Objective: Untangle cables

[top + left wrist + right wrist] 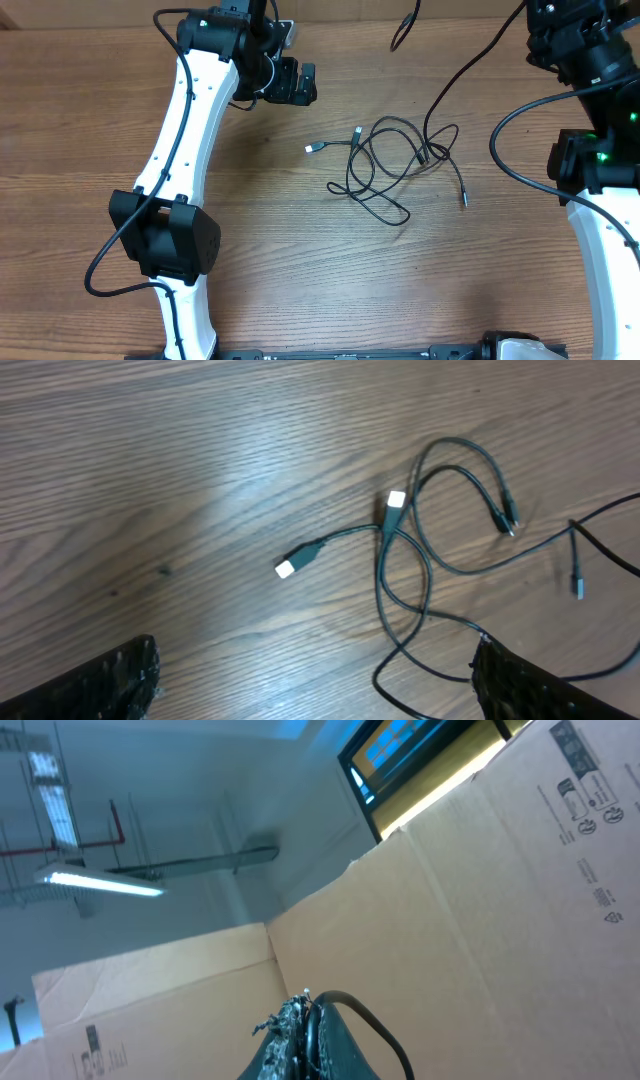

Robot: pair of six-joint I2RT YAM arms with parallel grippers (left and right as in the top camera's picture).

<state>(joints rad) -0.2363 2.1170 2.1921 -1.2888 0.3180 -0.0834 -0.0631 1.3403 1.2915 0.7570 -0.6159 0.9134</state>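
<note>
The cables (390, 165) lie in one loose knot of thin black cord near the middle of the worktop (80, 120), with loops crossing one another. How many separate cords make up the knot cannot be told.

The left wrist view shows five plug ends. Two silver-tipped plugs (287, 568) stick out on the knot's left side, a pair of small dark plugs (505, 520) lies side by side within the loops, and one more dark plug (578, 585) sits at the knot's right edge.

From the knot's right side one strand (470, 65) climbs off the worktop toward the upper right corner of the overhead view. A second short loop (402, 38) hangs in at the top edge above the knot.

The left gripper (300, 88) hovers up and to the left of the knot, near it but not touching. Its two fingers are spread wide and frame the silver-tipped plugs from above.

The right gripper (303, 1010) is lifted well away from the knot and points upward. Its fingers are pressed together, with a black cord arcing out from between them.

Behind the right gripper stand cardboard panels meeting at a corner, with one lit ceiling lamp (100, 880) above. The two white arms flank the knot, the left arm (185, 130) and the right arm (600, 230).
</note>
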